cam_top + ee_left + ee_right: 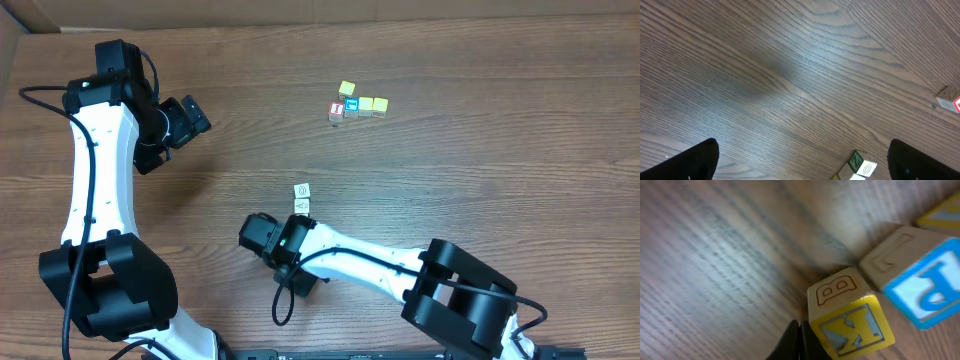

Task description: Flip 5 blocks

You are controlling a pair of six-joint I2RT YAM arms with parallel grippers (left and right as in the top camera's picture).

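Two whitish blocks (302,190) (302,206) lie mid-table, just beyond my right arm's wrist (268,235), which covers anything under it. In the right wrist view my right gripper (800,341) is shut and empty. Its tips sit at the table beside a block (847,312) with a yellow "K" face and a "B" face. Behind that block are a blue "P" block (920,282) and a yellow one (940,215). My left gripper (190,118) hangs open at the upper left. In its own view the left gripper (802,161) is empty, with a green "Z" block (856,161) low on the right.
A separate cluster lies at the back: a red-lettered cube (337,108), a blue-faced cube (351,105) and three yellow cubes (373,104). The red-lettered cube (950,100) also shows at the right edge of the left wrist view. A cable (285,300) loops under the right arm.
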